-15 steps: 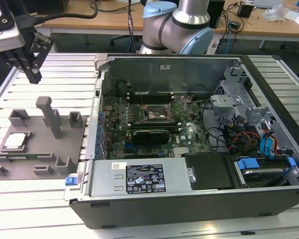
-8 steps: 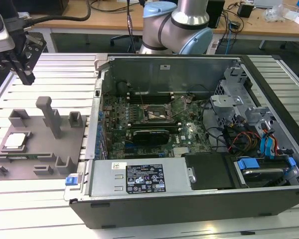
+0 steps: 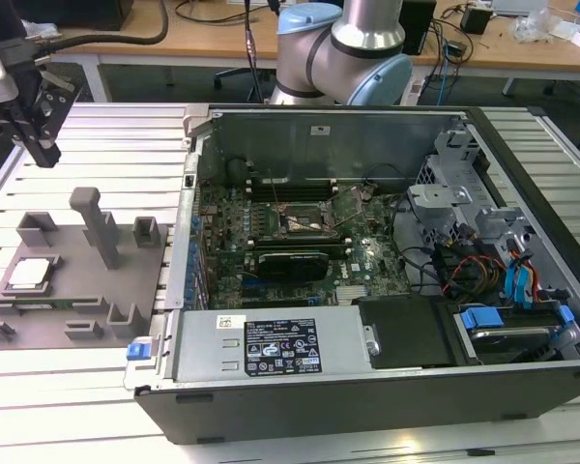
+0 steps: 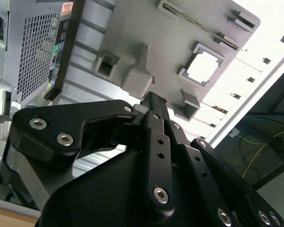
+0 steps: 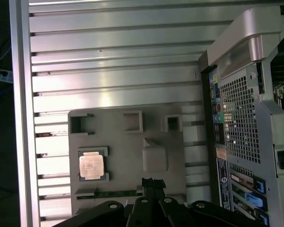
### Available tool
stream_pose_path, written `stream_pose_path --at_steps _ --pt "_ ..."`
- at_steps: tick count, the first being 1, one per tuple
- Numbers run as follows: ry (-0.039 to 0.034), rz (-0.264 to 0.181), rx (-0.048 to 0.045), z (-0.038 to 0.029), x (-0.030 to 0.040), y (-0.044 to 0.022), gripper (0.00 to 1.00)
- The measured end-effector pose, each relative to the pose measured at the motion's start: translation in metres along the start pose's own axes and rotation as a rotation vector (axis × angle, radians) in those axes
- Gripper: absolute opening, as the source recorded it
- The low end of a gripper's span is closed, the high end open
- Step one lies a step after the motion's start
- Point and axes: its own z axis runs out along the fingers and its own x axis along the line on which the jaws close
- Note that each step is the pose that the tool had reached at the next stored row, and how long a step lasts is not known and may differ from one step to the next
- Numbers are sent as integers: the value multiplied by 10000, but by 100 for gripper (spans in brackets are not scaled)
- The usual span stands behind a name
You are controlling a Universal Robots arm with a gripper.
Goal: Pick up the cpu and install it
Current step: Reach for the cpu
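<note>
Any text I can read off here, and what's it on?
No text can be read.
The power supply label: print too small.
The case wall sticker: too small.
The case rear stickers: too small.
Marks on the cpu: too faint.

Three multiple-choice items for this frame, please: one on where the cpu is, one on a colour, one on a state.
1. Where is the cpu? A in the socket; B in the holder tray; C held in the hand.
2. What colour is the holder tray? A gray; B red; C green.
3. How is the computer case? A closed; B open, board exposed; C standing upright.
Key: B, it lies in a recess of the tray; A, the tray is plain gray; B, the board shows from above.
</note>
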Motion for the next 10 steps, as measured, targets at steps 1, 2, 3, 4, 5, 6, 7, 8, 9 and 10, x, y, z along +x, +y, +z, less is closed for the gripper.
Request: stream_pose_path --at_steps 1,2,3,4,5,6,7,8,9,10 --pt "2 -2 2 16 25 -3 11" --pt "2 -1 2 31 51 -6 11" --pt "2 -1 2 41 65 -7 11" --pt "2 -1 1 50 81 -9 11" --pt "1 -1 1 58 95 -10 11" --pt "1 -1 1 66 109 -12 11" --pt "2 -1 2 74 124 -13 11" --pt "2 -1 1 82 140 -15 11" --pt "1 -1 1 90 155 -16 11" --pt "2 -1 1 100 175 -18 11"
